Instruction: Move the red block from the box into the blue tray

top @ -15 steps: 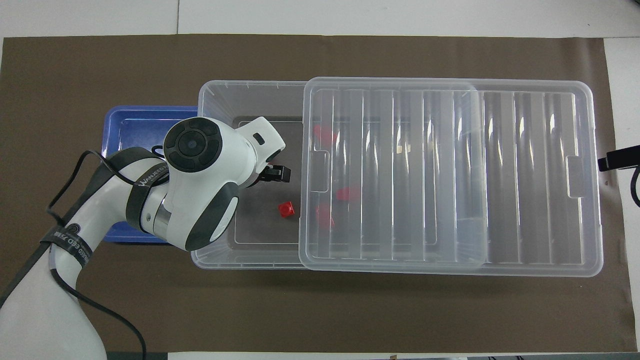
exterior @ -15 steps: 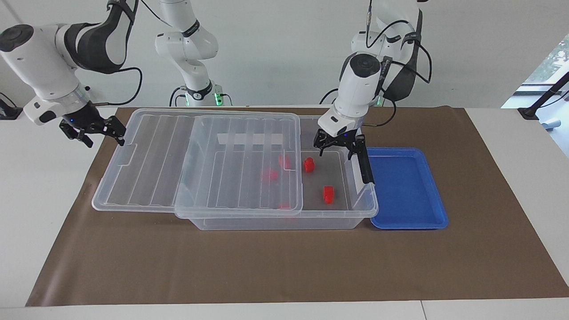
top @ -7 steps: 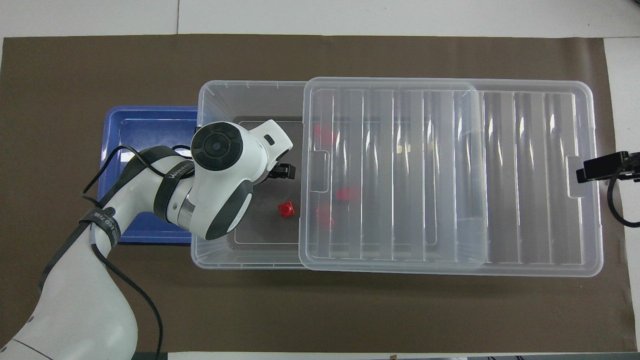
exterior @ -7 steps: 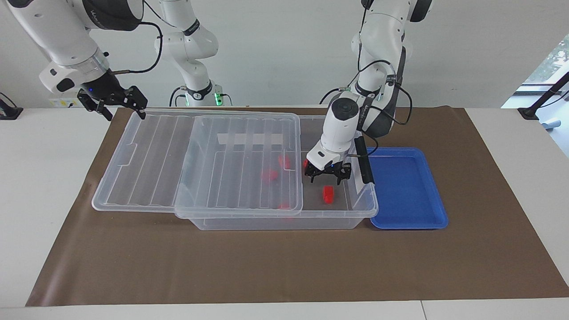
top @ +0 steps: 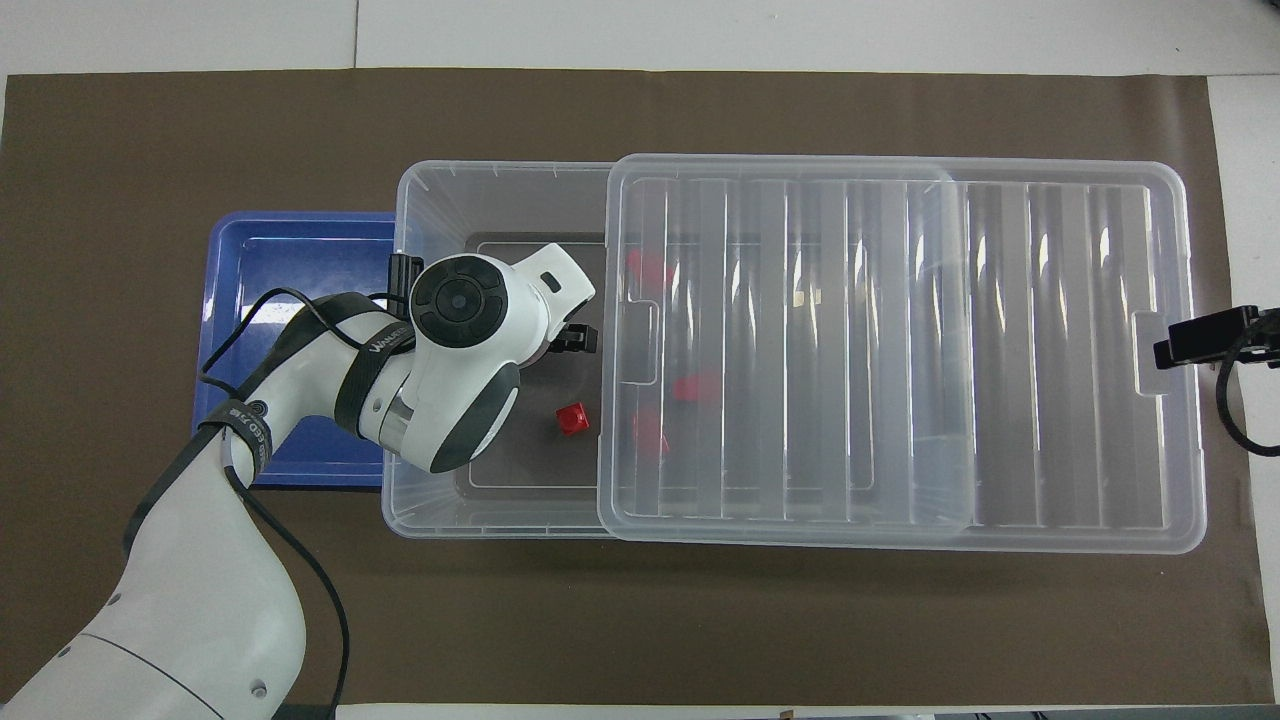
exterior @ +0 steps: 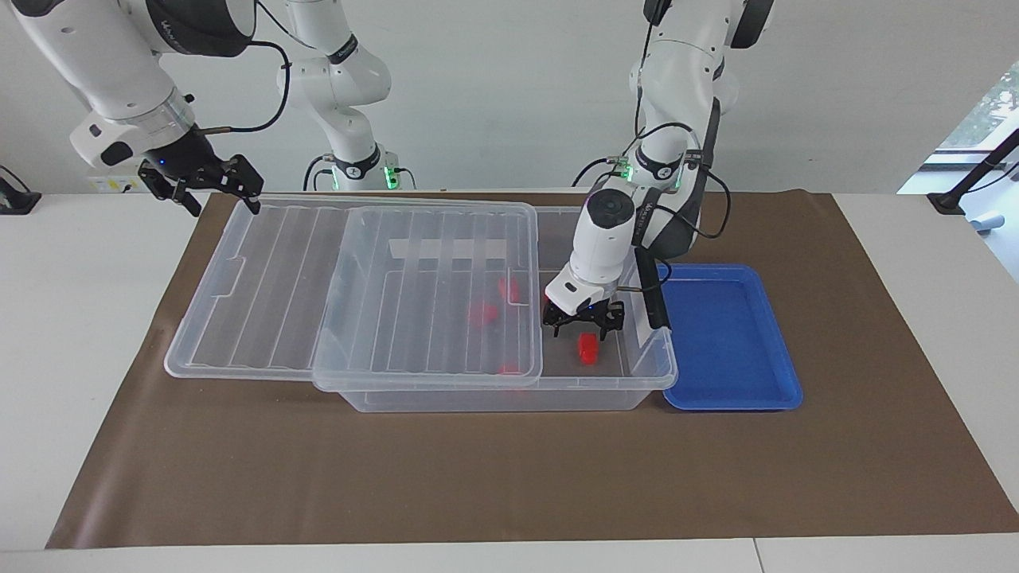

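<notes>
Left tool (exterior: 585, 319) is down inside the box (exterior: 493, 390), in the uncovered end next to the blue tray (exterior: 728, 338). Its fingers stand apart and grasp nothing. One red block (exterior: 587, 348) lies on the box floor just below the tool in the facing view, not touching it. A second uncovered red block (top: 572, 418) shows in the overhead view beside the lid edge. More red blocks (exterior: 482, 313) sit under the clear lid (exterior: 350, 286), which is slid toward the right arm's end. Blue tray sits on the desk (exterior: 478, 477), touching the box end. Right tool (exterior: 208, 185) waits in the air at the middle of the lid's short end, released, holding nothing.
</notes>
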Action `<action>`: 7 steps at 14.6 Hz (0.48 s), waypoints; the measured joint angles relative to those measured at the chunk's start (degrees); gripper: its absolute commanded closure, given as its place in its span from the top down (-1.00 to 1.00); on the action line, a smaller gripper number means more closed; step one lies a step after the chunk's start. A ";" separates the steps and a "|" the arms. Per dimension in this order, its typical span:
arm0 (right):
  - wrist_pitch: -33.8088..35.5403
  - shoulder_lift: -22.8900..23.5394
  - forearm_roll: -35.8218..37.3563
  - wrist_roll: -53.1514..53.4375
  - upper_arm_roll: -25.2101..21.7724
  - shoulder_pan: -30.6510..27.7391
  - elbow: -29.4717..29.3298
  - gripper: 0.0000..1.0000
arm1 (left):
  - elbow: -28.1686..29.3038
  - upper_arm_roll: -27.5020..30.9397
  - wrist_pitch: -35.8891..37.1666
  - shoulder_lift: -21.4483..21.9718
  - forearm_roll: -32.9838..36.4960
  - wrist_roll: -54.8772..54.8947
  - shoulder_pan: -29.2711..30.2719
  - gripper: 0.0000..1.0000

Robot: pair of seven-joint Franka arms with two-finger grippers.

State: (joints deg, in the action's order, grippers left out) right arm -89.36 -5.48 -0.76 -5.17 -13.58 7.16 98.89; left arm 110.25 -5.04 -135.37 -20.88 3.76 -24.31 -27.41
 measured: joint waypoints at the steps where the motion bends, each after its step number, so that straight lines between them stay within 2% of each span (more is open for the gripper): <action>1: -0.06 -0.04 0.00 0.00 0.01 0.00 0.00 1.00 | 0.00 0.05 0.00 -0.11 0.00 -0.03 0.00 -0.01; 2: -0.12 -0.06 0.00 0.00 0.02 0.00 0.00 1.00 | 0.00 0.11 0.00 -0.19 0.00 -0.08 0.00 -0.47; 3: -0.13 -0.06 0.00 0.00 0.02 0.00 0.00 1.00 | 0.00 0.16 0.00 -0.24 0.04 -0.10 0.00 -0.77; 4: -0.13 -0.06 0.00 0.00 0.02 0.00 0.00 1.00 | 0.00 0.19 0.00 -0.25 0.49 -0.10 0.00 -1.00; 7: -0.13 -0.06 0.00 0.00 0.02 0.00 0.00 1.00 | -0.10 0.21 0.01 -0.24 4.33 -0.33 0.00 -1.00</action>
State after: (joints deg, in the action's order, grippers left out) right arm -89.49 -5.54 -0.75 -5.17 -13.56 7.16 98.89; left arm 110.14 -4.83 -135.36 -21.12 8.09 -24.64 -27.41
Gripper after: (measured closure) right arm 0.000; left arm 0.661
